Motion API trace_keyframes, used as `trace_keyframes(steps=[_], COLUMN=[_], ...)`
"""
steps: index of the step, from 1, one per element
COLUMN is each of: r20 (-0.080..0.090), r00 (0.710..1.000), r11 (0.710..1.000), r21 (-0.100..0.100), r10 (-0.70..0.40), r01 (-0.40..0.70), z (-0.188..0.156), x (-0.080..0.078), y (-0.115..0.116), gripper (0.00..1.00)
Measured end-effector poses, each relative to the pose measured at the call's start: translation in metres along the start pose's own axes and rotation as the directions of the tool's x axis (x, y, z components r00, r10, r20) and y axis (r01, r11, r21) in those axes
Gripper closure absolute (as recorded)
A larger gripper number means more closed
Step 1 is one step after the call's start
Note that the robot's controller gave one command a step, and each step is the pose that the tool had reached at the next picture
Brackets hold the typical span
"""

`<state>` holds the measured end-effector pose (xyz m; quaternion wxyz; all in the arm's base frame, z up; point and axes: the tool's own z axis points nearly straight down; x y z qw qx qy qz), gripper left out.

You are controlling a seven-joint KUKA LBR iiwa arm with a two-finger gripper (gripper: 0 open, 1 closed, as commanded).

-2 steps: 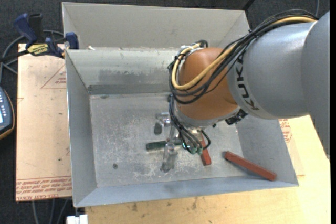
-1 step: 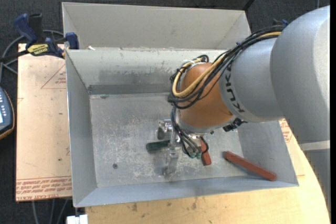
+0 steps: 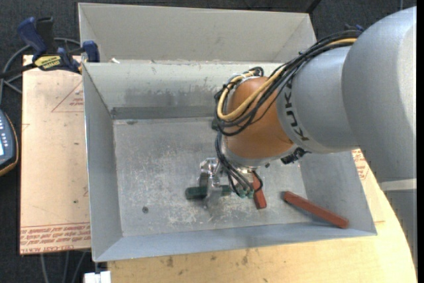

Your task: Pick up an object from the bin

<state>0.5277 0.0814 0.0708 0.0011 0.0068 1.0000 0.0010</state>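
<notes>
Camera view, dark green piece (image 3: 196, 193) just beside gripper (image 3: 213, 187)

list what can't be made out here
Camera view:
- small dark green object at the grey metal bin's front centre: right end hidden by the gripper, kind unclear
- short red piece right of it: upper end under the wrist cables
- bin's right wall: mostly blocked by the arm

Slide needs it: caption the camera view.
Gripper low in the bin beside a dark green piece; red stick nearby.

Bright even light, soft shadow beneath arm (image 3: 344, 96), pale bin (image 3: 199, 30) walls
</notes>
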Motion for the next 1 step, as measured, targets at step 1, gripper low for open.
trace_keyframes(steps=[1], r20=[0.01], r00=[0.999], r11=[0.999], r21=[0.001], r10=[-0.048], r01=[0.048], z=[-0.1668], x=[-0.0103], y=[-0.0082], gripper=[1.0])
